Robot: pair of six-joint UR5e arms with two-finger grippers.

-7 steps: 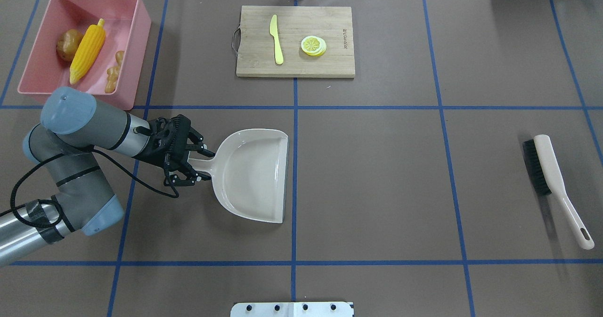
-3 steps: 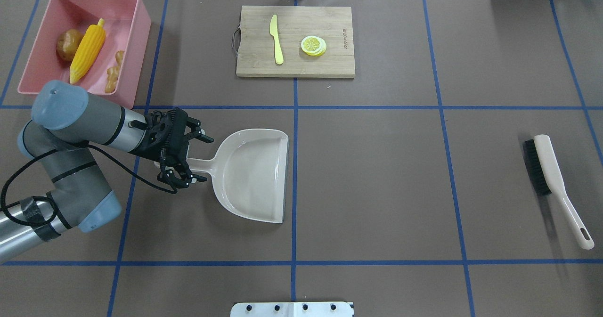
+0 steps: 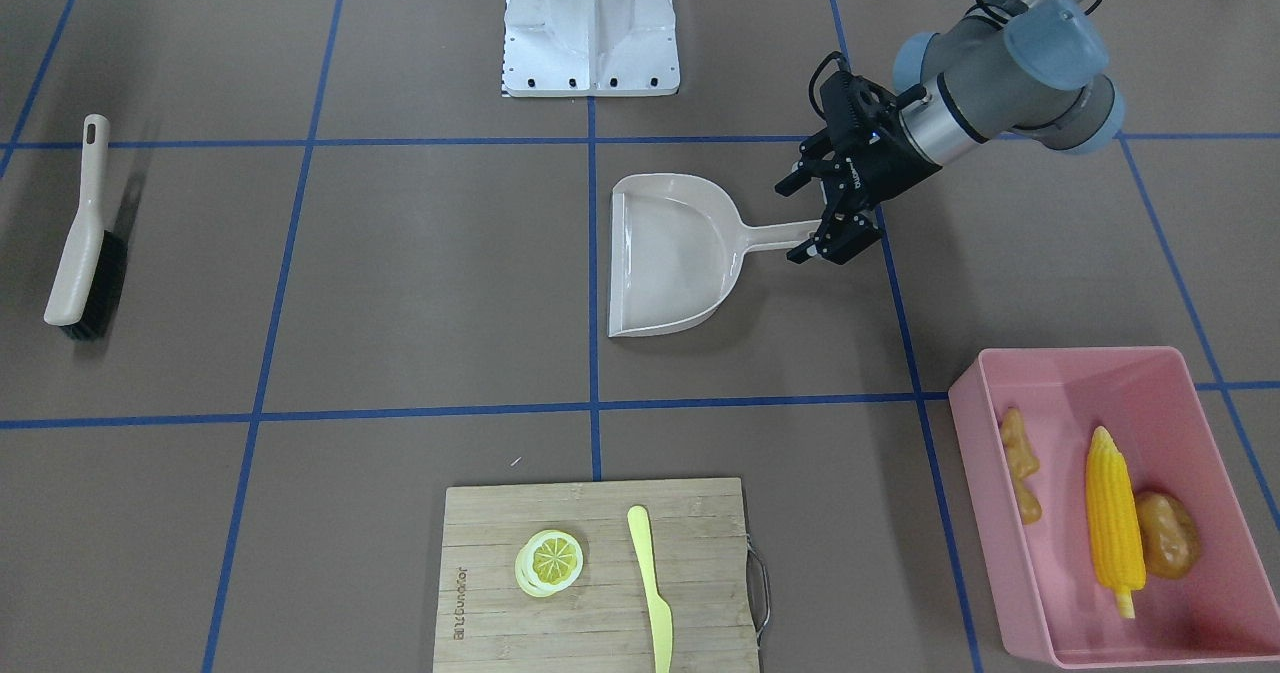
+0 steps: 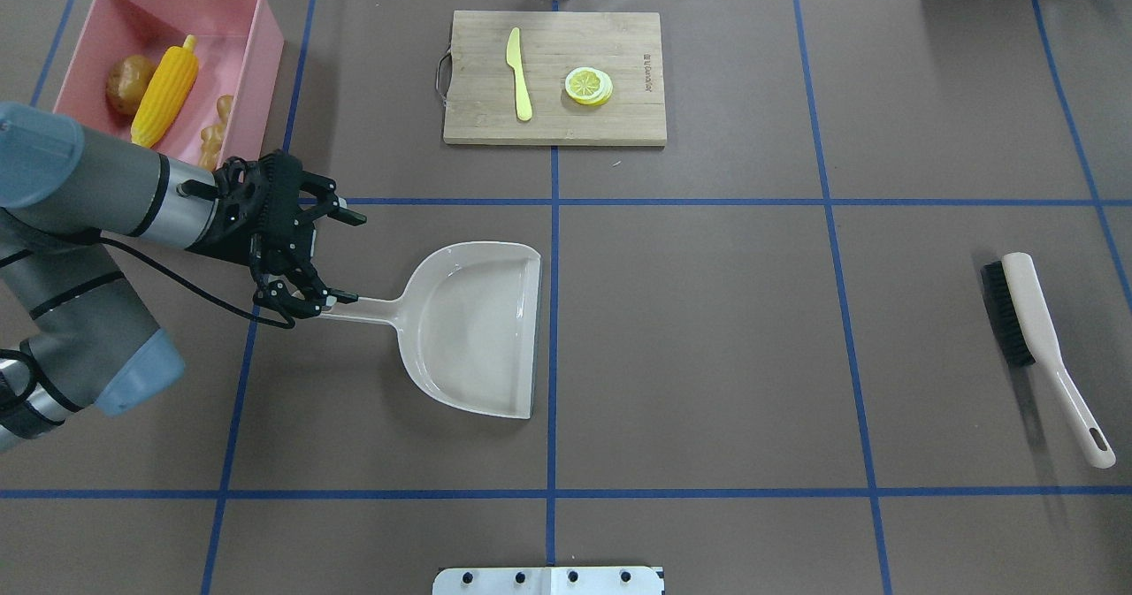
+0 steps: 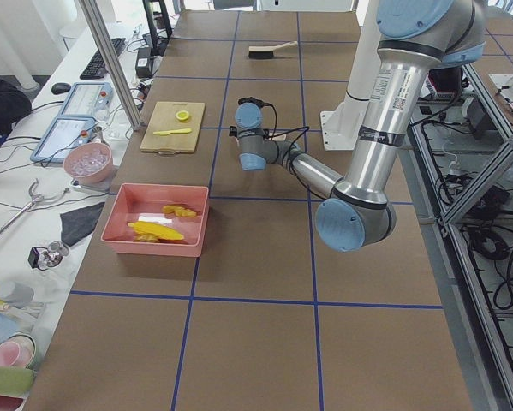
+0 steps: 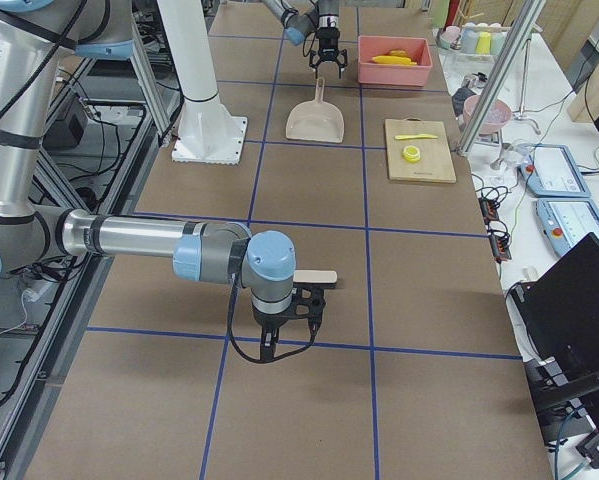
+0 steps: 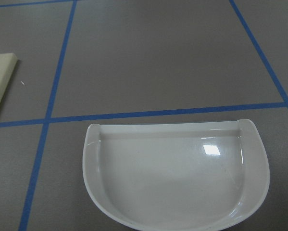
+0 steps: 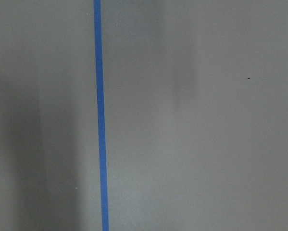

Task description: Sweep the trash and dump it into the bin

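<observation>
Left gripper, fingers spread, is backing off the dustpan handle. Dustpan is lying empty, trash is sitting in bin, so the job's probably done.

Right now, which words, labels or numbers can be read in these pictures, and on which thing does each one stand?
Rectangular wooden cutting board: short dark print near one short edge, too small to read.
Left arm, silver upper tube: white label with dark print, too blurred to read.
No other text is legible.
</observation>
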